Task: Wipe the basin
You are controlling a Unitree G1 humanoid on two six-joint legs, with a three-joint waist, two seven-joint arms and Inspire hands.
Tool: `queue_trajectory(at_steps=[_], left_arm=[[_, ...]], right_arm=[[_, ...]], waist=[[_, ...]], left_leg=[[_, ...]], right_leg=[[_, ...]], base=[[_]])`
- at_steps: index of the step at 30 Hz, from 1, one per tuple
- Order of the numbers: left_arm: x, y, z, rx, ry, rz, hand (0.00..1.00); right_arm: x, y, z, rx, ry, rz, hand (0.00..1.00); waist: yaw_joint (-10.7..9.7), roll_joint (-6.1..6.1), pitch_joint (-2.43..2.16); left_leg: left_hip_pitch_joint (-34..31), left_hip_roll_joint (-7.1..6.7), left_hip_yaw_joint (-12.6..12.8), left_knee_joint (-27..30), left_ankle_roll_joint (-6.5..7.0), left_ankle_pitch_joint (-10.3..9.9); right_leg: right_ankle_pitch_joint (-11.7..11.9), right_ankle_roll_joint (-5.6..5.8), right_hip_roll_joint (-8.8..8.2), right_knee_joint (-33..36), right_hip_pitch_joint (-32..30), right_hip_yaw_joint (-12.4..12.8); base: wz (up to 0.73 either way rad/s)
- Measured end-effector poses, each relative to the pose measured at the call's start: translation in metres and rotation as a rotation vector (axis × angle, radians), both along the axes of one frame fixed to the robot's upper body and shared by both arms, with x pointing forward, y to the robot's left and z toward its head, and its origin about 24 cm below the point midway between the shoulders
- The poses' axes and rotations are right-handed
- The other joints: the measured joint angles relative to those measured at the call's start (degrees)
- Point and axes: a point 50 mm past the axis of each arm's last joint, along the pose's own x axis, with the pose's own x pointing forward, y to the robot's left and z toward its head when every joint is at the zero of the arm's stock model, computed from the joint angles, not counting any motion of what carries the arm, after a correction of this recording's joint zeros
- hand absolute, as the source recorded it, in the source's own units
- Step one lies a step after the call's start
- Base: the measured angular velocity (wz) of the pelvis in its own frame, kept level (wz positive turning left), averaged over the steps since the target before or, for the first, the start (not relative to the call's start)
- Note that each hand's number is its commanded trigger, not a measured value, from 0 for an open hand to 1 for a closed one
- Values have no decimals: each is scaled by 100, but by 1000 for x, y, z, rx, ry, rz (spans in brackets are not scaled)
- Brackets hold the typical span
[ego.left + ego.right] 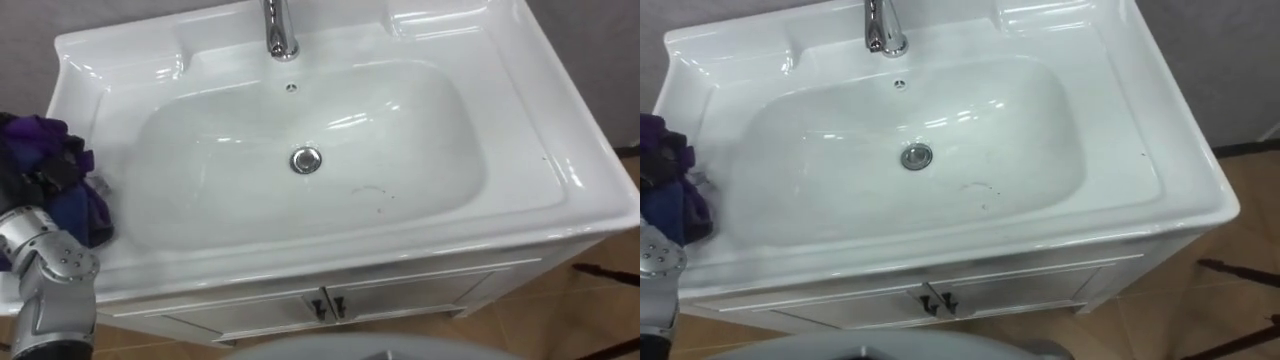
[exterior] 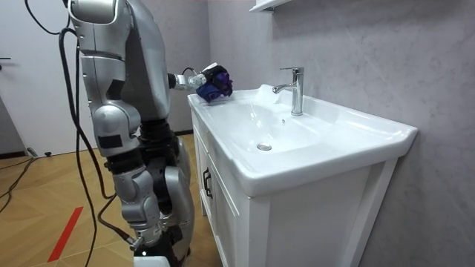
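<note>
Closest to the lens, the left hand [image 1: 48, 178] is resting at the left rim of the basin [image 1: 560, 175], its fingers curling tightly around a bunched purple cloth [image 1: 88, 212]. I'm seeing that cloth sitting on the ledge beside the bowl, well apart from the drain [image 1: 306, 159] and tap [image 1: 281, 30].

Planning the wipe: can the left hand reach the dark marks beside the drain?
Likely yes: left hand grips the purple cloth at the basin's left rim; nothing lies between it and the marks.
</note>
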Motion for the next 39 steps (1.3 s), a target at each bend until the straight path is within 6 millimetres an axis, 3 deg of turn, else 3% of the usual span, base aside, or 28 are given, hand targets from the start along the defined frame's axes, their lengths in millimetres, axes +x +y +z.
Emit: queue_trajectory(at_steps=[7,8,9,10,15,16,17,18,39], left_arm=[[0,0,0,0,0,2,100],[-1,0,0,0,0,2,94],[-1,0,0,1,-1,3,67],[-1,0,0,1,-1,4,59],[-1,1,0,5,-2,12,53],[-1,1,0,5,-2,12,21],[-1,1,0,5,-2,12,5],[-1,1,0,6,-3,12,0],[-2,1,4,47,-58,51,0]], right_arm=[[0,-1,0,-3,-3,-2,0],[0,-1,0,-2,-1,-1,0],[-1,-1,0,-1,2,0,0],[-1,-1,0,0,3,0,0],[-1,-1,0,6,16,1,0],[-1,-1,0,6,16,1,0],[-1,-1,0,5,16,1,0],[-1,-2,1,3,17,6,0],[2,-4,2,-16,12,26,0]], waist=[[-78,17,-9],[-91,26,-10],[-109,33,-11],[-121,36,-11],[-188,35,-10],[-190,35,-10],[-195,34,-10],[-196,37,-10],[-207,11,3]], left_leg=[[8,-12,21,-5,0,0],[9,-12,22,-6,0,0],[9,-11,22,-7,0,0],[9,-11,23,-8,0,0],[11,-11,46,-14,0,0],[12,-11,49,-14,0,0],[12,-12,55,-14,0,0],[12,-12,58,-14,0,0],[20,-12,40,-11,0,0]], right_leg=[[3,5,3,-10,-5,25],[3,6,3,-11,-6,26],[3,6,4,-12,-7,26],[3,6,3,-13,-6,26],[2,7,5,-21,-11,41],[2,7,6,-21,-12,43],[2,7,6,-20,-14,48],[2,7,7,-20,-13,48],[2,8,4,-11,3,26]], base=[[-2],[0],[0],[0],[0],[0],[0],[0],[0]])
